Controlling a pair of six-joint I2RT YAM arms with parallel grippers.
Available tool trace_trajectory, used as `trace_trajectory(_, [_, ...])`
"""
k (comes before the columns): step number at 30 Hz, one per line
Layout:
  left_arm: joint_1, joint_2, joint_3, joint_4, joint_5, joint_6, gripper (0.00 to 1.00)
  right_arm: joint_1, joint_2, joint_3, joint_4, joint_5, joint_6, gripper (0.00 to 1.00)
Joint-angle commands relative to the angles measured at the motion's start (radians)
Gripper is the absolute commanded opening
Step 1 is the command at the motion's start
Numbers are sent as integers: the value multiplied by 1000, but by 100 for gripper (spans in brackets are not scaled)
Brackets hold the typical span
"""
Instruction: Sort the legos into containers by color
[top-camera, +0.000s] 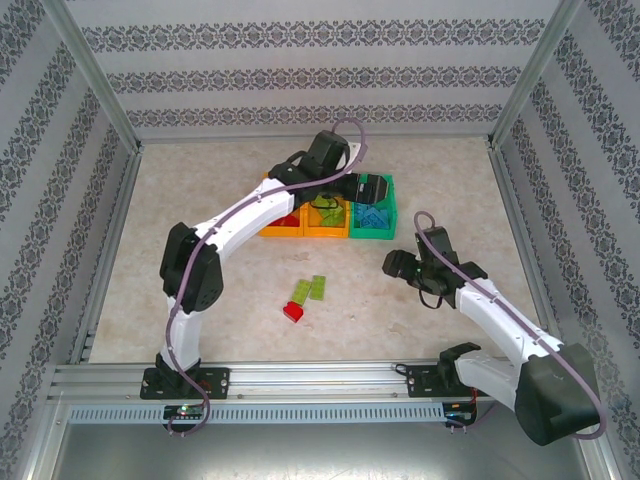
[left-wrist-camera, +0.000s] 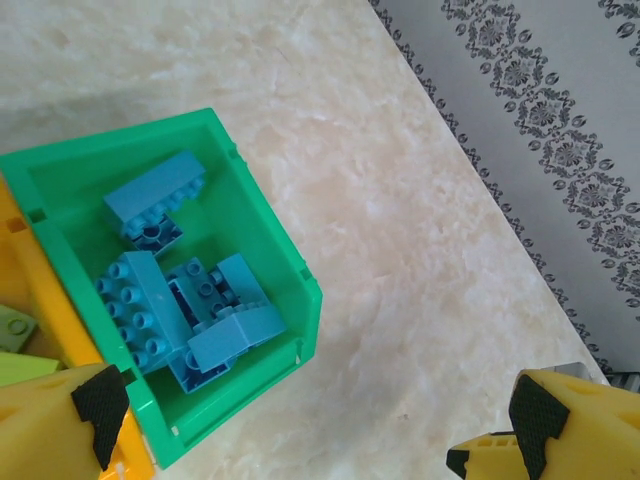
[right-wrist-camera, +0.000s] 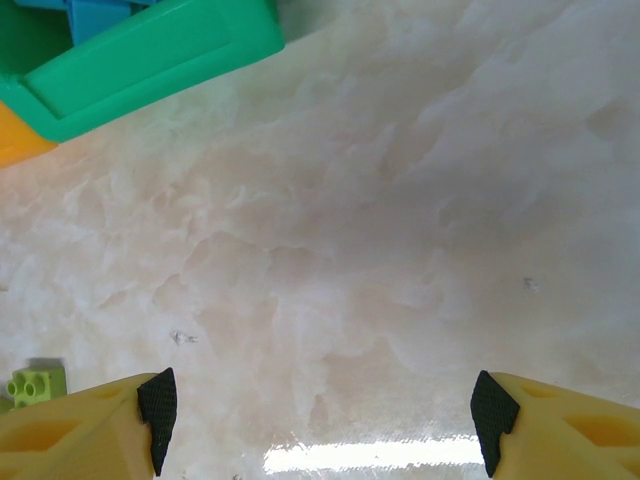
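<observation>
Lying loose on the marbled beige table (top-camera: 220, 300), one red studded brick (top-camera: 293, 312) and two lime-green bricks (top-camera: 310, 290) are seen just beside each other. The right pincer (right-wrist-camera: 322, 408) is spread wide and empty over bare table. Farther back, blue bricks (left-wrist-camera: 190, 320) are heaped in the green plastic bin (left-wrist-camera: 265, 215), which is joined to two orange bins (top-camera: 326, 233). The left pincer (left-wrist-camera: 315, 425) is spread wide above it, empty.

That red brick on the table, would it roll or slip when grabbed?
The red brick looks boxy and hard, so probably stiff, unlikely to roll. Tiny beside the green bin, it is likely light, and may skid on the smooth table.
</observation>
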Motion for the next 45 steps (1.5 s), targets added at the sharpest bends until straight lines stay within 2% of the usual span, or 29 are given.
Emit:
trace_trajectory(1, [-4, -59, -78, 56, -63, 40, 100, 68, 11, 33, 20, 45, -24, 80])
trace_trajectory(5, [11, -135, -205, 112, -127, 12, 100, 172, 74, 75, 20, 79, -45, 81])
trace_trajectory(9, [35, -217, -331, 172, -185, -10, 100, 272, 183, 127, 38, 102, 26, 81])
trace_trajectory(16, [98, -304, -448, 116, -230, -14, 100, 476, 446, 316, 36, 134, 55, 80])
trace_trajectory(20, [135, -368, -537, 120, -240, -21, 99, 531, 571, 407, 22, 122, 53, 80])
trace_trajectory(26, [159, -418, -614, 90, -268, -20, 99, 544, 680, 466, -19, 109, 69, 76])
trace_trajectory(33, [165, -440, -652, 87, -274, -22, 99, 530, 719, 457, -52, 118, 75, 73])
trace_trajectory(38, [164, -441, -659, 82, -276, -22, 99, 487, 679, 406, -81, 143, 72, 71])
trace_trajectory(45, [167, -451, -684, 83, -292, -28, 99, 437, 542, 324, -74, 141, 49, 71])
